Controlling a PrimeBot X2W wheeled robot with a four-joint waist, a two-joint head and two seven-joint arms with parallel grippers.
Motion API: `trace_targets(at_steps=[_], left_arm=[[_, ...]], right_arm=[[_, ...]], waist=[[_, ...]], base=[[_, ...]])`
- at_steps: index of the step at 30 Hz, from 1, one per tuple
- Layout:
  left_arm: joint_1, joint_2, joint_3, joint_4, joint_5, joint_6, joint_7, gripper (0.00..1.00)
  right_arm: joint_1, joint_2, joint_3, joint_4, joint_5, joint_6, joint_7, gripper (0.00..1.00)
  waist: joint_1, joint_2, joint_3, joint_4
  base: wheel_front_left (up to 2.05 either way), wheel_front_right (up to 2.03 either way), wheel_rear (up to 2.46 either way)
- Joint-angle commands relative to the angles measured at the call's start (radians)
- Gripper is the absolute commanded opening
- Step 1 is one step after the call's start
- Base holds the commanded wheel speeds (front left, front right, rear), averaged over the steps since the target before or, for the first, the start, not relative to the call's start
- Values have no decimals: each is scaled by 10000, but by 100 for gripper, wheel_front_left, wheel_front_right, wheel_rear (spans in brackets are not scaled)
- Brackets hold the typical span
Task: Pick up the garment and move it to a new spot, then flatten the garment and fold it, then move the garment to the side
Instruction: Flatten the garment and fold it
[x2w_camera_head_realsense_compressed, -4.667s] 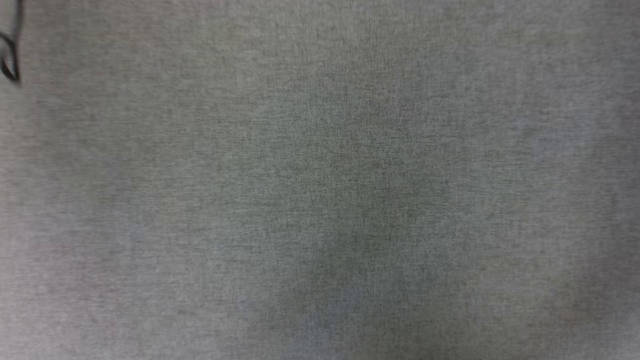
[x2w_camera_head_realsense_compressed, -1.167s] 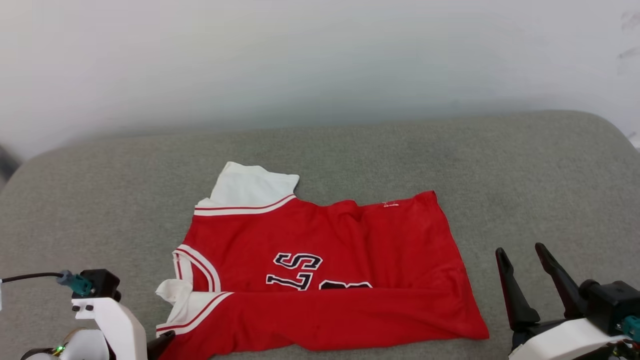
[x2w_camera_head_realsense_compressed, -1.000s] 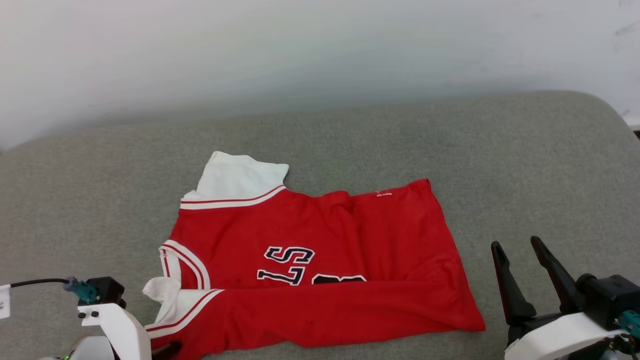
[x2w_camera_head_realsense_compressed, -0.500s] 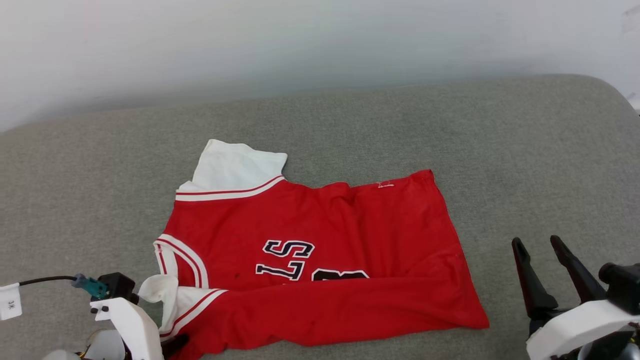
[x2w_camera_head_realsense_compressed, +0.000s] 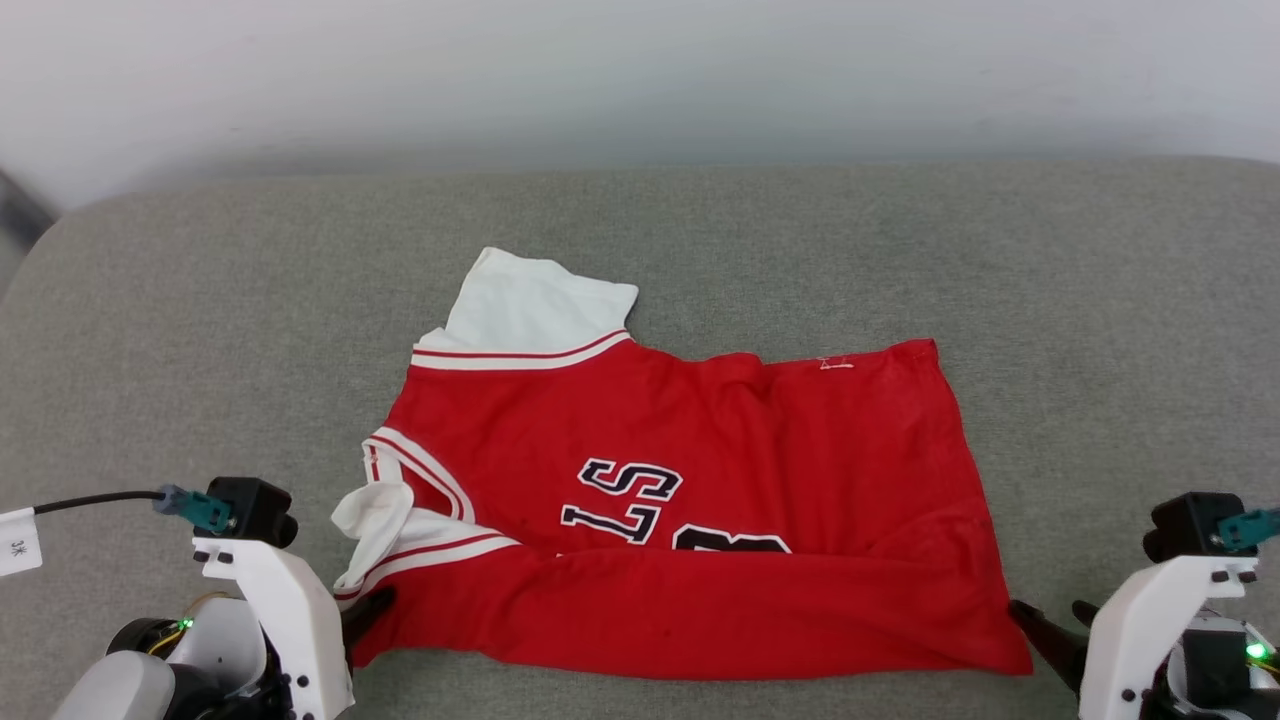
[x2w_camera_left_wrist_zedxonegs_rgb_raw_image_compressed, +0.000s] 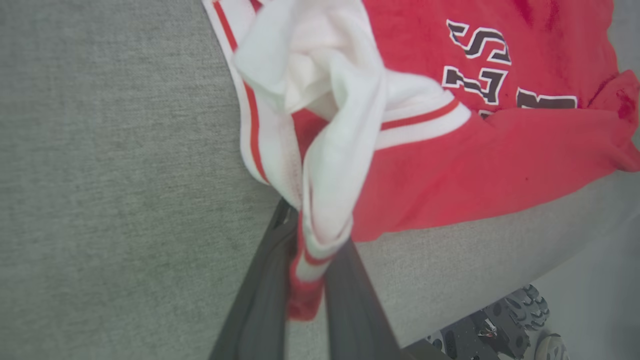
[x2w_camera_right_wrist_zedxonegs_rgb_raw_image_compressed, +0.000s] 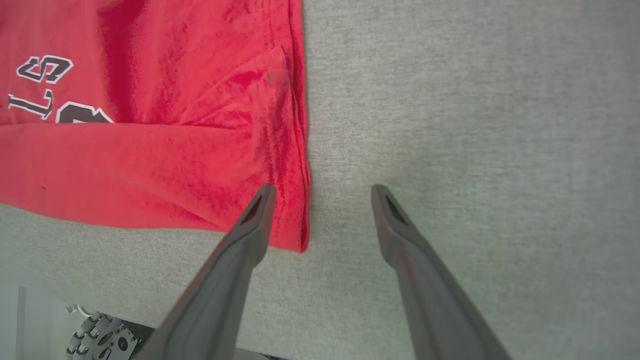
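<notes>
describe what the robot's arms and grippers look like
The left arm and right arm end in white moulded shells, a green light beside each. Each carries a black block with a teal connector; the left one's feeds a black cable bearing a white printed tag. The left gripper and right gripper each have two long, tapering dark grey fingers.

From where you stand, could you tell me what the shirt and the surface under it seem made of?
The garment looks like thin, matte knit fabric: it folds and bunches softly. The grey surface looks like woven upholstery, matte and heathered, with a fine weave.
</notes>
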Motion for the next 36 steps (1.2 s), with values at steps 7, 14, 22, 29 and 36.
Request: trace_targets(at_steps=[7, 14, 22, 29, 36], left_arm=[[-202, -6, -136, -618, 158, 163, 76, 0], [-115, -22, -182, -750, 216, 220, 19, 0], [135, -61, -222, -796, 184, 310, -51, 0], [1105, 27, -350, -1131, 218, 614, -60, 0], [1988, 160, -325, -1500, 36, 967, 79, 0]], right_arm=[[-845, 214, 633, 1291, 296, -5, 48, 100], [-1036, 159, 1297, 2517, 863, -3, 47, 0], [-1336, -470, 1570, 2165, 1300, -5, -530, 0], [-266, -694, 1625, 1011, 1358, -5, -430, 0], [636, -533, 1220, 629, 1256, -5, -184, 0]], waist=[[0, 0, 593, 392], [0, 0, 657, 451], [0, 0, 139, 326], [0, 0, -1491, 240], [0, 0, -1888, 154]], base=[[0, 0, 0], [0, 0, 0], [0, 0, 0], [0, 0, 0], [0, 0, 0]])
